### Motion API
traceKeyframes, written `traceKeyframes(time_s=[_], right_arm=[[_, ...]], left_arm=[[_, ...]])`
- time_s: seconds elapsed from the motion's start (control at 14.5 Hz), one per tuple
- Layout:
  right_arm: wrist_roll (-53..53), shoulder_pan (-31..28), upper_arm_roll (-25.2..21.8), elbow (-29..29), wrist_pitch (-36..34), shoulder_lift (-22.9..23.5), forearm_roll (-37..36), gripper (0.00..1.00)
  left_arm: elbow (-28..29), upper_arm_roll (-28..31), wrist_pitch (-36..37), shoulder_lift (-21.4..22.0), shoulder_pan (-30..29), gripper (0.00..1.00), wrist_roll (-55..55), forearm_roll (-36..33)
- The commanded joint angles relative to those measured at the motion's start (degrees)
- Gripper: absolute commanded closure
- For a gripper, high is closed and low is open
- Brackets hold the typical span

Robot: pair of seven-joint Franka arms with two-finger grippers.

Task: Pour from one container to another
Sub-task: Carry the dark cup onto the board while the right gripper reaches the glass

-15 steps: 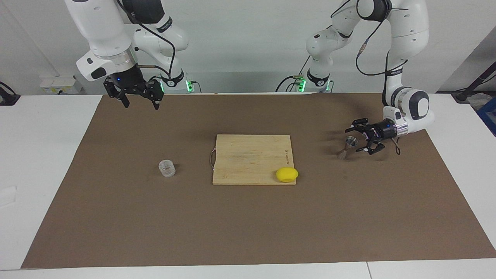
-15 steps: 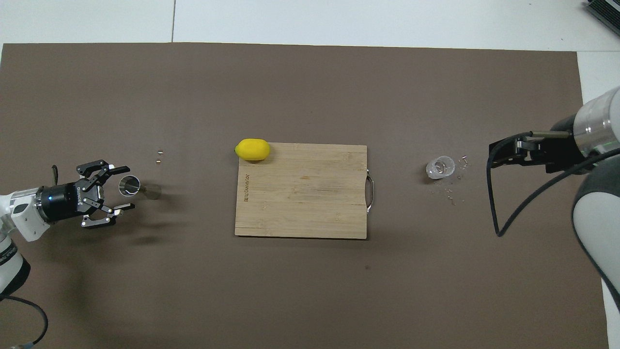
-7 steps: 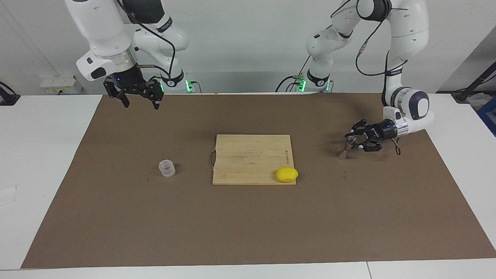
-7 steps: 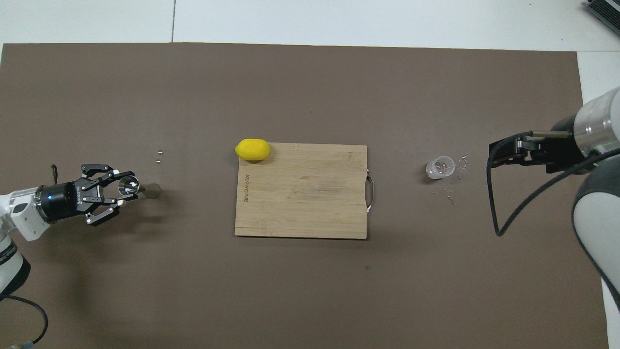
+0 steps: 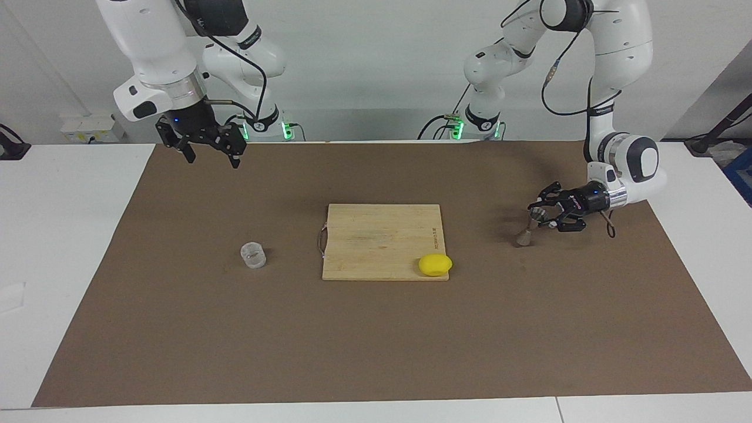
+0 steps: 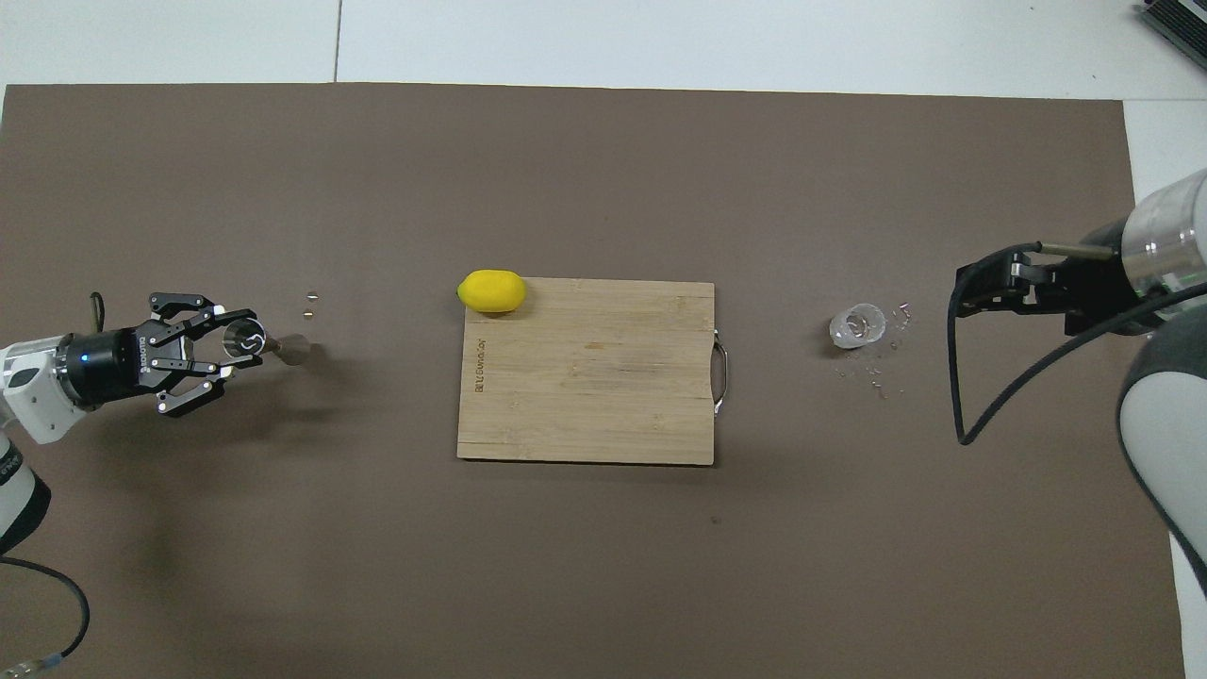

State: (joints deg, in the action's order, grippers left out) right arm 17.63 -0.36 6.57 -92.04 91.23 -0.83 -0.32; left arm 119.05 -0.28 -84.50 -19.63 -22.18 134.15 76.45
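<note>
the left gripper (image 5: 536,215) is closed on the steel jigger (image 5: 527,226), which is held upright at the left arm's end of the mat. the right gripper (image 5: 207,148) hangs open, waiting. the plastic cup (image 5: 253,255) stands untouched; pouring is still ahead, i judge.

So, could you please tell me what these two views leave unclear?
- Jigger, facing view: the left gripper covers its top cone, so any contents stay unseen.
- Plastic cup, both views: too small to show its fill.
- Right gripper, overhead view: its tips are hidden by its own body.
</note>
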Motion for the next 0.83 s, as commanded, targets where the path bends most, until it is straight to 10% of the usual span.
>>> traceKeyframes(time_s=[0.0, 0.76], right_arm=[[2.8, -0.7, 0.2, -1.0, 2.3, -0.1, 0.5, 0.00], [30.3, -4.4, 0.2, -1.7, 9.9, 5.8, 4.2, 0.00]], left_arm=[[-1.8, 0.2, 1.5, -0.2, 4.9, 0.68, -2.2, 2.9], [9.3, 0.2, -8.9, 11.1, 27.2, 0.68, -5.7, 18.5]])
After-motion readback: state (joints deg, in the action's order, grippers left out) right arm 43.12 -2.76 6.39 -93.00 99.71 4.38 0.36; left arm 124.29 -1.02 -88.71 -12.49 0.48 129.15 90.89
